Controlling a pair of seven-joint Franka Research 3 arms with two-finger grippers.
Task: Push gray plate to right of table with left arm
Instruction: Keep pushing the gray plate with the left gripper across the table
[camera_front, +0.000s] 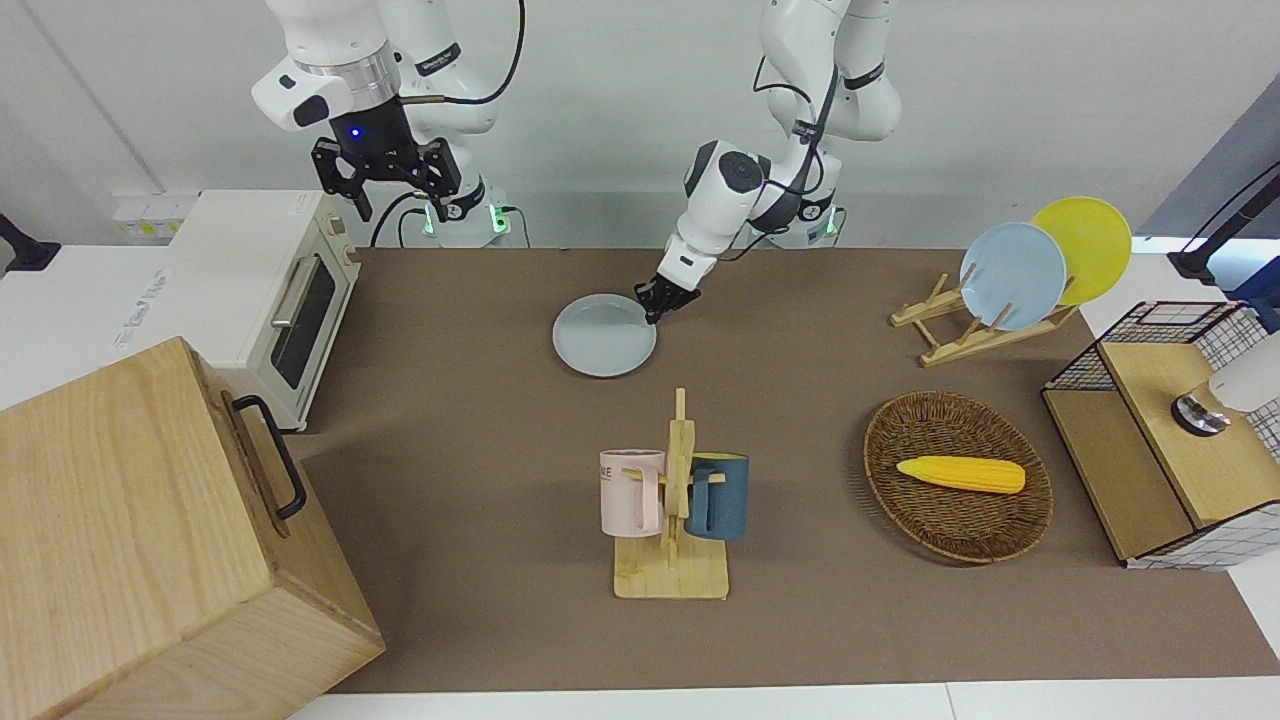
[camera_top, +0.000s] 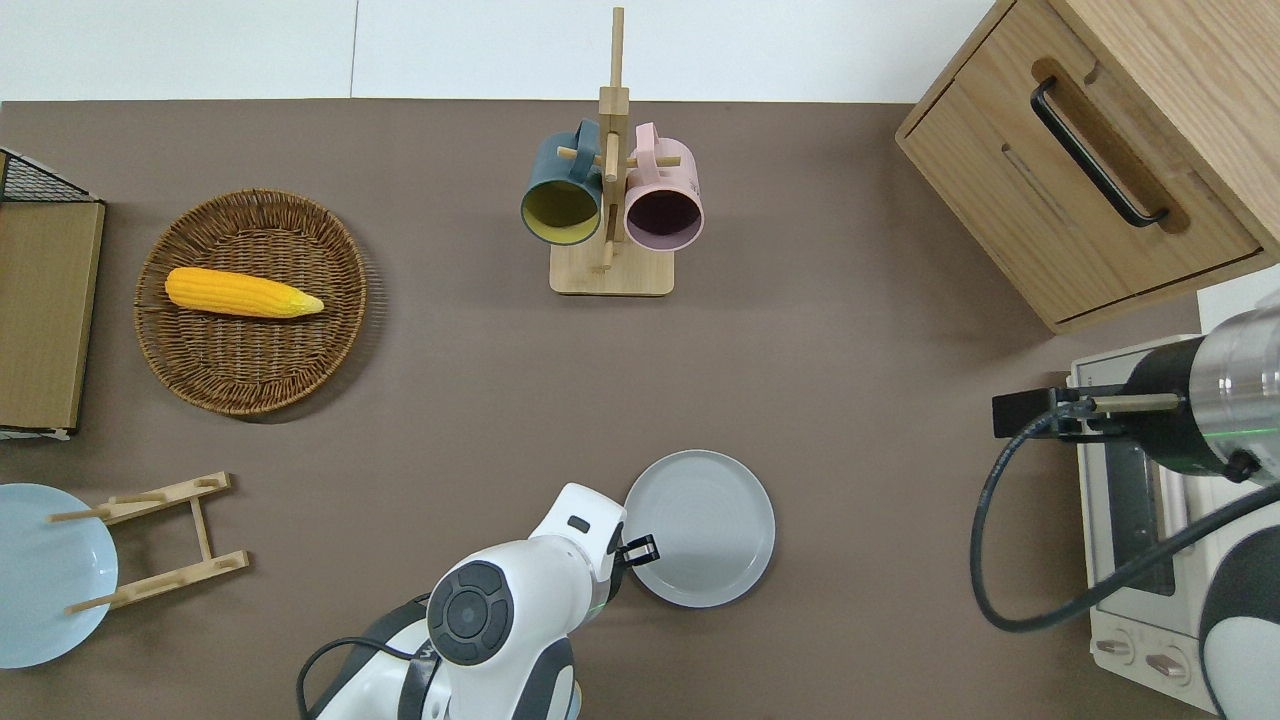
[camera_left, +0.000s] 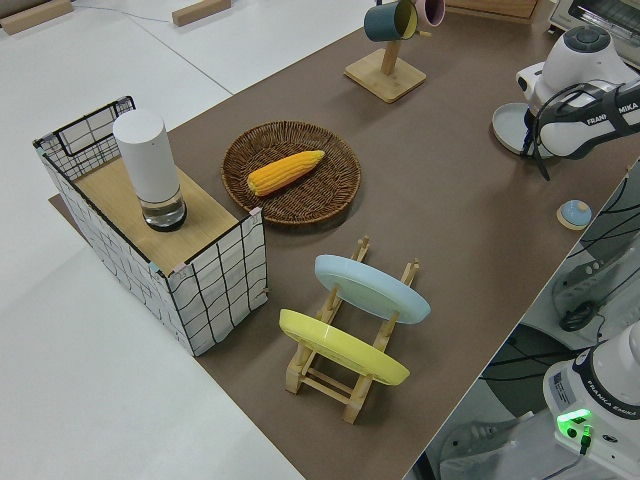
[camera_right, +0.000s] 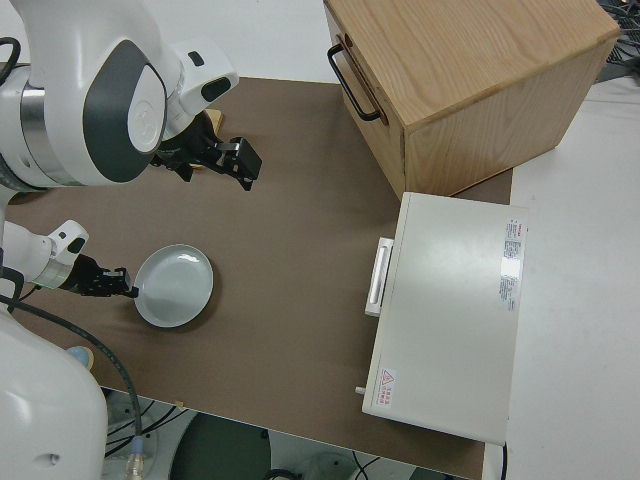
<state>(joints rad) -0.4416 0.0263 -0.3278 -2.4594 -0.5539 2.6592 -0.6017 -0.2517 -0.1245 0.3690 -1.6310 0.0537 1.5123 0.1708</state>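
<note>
Left arm (camera_front: 722, 188), white with gray joint caps, bent low over the desk (camera_front: 450, 430). Left hand (camera_front: 655, 306), small and black, set against the raised rim of the gray plate (camera_front: 603, 340) on the edge that faces the left arm's end of the desk; seen from overhead as touching the rim (camera_top: 640, 548). Its fingers are closed. Nothing carried in it; contact with the rim only.

Gray plate: round, shallow and plain, pale gray with a faint blue tint, empty inside. Lies flat on the brown desk top (camera_top: 703, 530), level and upright. Sits nearer to the robots than the wooden mug rack (camera_front: 672, 520), and a little toward the right arm's end of the desk from it. Well apart from the white toaster oven (camera_front: 275, 290) at the right arm's end, with bare desk between. Shown from the right side as a pale disc (camera_right: 175, 288) with the left hand (camera_right: 112, 284) at its edge.

Right arm parked, its right hand (camera_front: 403, 200) spread and empty.

Elsewhere, toward the left arm's end: wicker basket (camera_front: 955, 520) with a corn cob (camera_front: 962, 474) in it.
</note>
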